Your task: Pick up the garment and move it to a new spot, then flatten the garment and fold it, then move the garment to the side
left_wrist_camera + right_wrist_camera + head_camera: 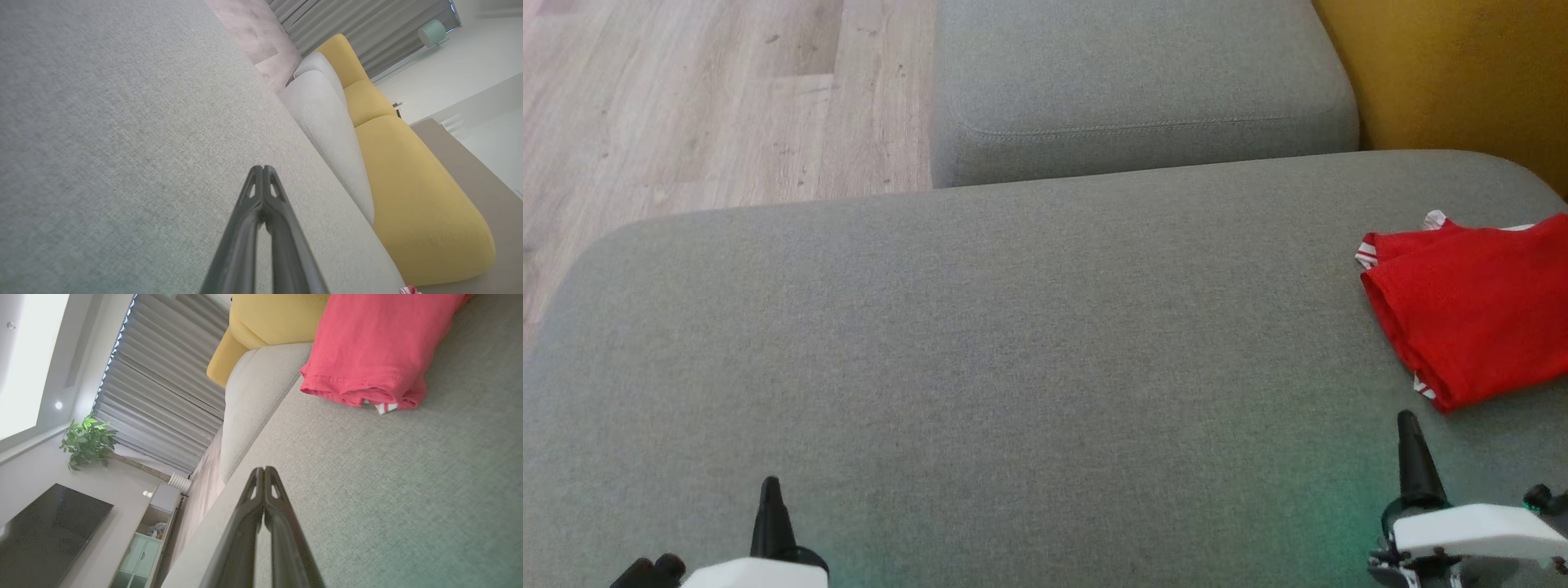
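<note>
The garment (1470,306) is red with white-striped trim and lies folded at the right end of the grey sofa seat (980,343), running off the head view's right edge. The right wrist view shows the garment (376,347) as a folded stack beyond my fingers. My right gripper (1406,420) hovers shut and empty just in front of the garment's near corner, not touching it. Over the seat's front left, my left gripper (770,486) is shut and empty too. In each wrist view the two fingertips (263,169) (263,470) press together above bare fabric.
A second grey cushion (1135,82) stands behind the seat, with yellow cushions (1462,73) at the back right. Pale wood floor (686,98) lies to the back left. A TV, a shelf unit and a potted plant (88,439) stand across the room.
</note>
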Controlling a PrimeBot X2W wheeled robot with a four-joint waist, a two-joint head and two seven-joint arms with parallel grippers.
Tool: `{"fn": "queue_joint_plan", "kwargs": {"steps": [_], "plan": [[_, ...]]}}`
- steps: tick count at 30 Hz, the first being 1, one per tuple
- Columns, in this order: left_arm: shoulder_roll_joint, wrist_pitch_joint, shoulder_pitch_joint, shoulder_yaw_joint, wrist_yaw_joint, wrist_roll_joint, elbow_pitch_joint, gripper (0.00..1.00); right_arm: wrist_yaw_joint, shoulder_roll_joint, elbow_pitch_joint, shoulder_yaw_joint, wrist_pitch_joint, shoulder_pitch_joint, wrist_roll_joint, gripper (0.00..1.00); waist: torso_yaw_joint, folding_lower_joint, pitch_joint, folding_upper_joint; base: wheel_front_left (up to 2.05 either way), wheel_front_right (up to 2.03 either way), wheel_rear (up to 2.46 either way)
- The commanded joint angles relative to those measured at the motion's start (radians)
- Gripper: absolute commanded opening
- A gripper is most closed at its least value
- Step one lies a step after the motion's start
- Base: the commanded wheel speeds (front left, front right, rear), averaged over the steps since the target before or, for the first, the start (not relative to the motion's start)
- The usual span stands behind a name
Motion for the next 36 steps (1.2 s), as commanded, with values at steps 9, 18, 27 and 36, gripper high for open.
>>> {"fn": "queue_joint_plan", "kwargs": {"steps": [9,18,27,36], "plan": [[0.013,0.026,-0.084,0.054,-0.037,-0.113,-0.016,0.0,0.0,-0.003,-0.033,-0.011,0.03,-0.083,0.115,0.0,0.001,-0.0001,0.011,0.0,0.0,0.0,0.0],[0.012,0.054,-0.117,0.084,-0.067,-0.228,-0.006,0.0,-0.001,0.0,-0.033,-0.03,0.059,-0.11,0.23,0.0,0.003,-0.0001,0.023,0.0,0.0,0.0,0.0],[0.011,0.081,-0.147,0.112,-0.095,-0.331,0.004,0.0,-0.001,0.003,-0.033,-0.048,0.085,-0.134,0.332,0.0,0.004,-0.0001,0.035,0.0,0.0,0.0,0.0],[0.01,0.107,-0.177,0.14,-0.122,-0.433,0.014,0.0,-0.001,0.007,-0.033,-0.066,0.112,-0.158,0.435,0.0,0.005,-0.0001,0.046,0.0,0.0,0.0,0.0]]}}
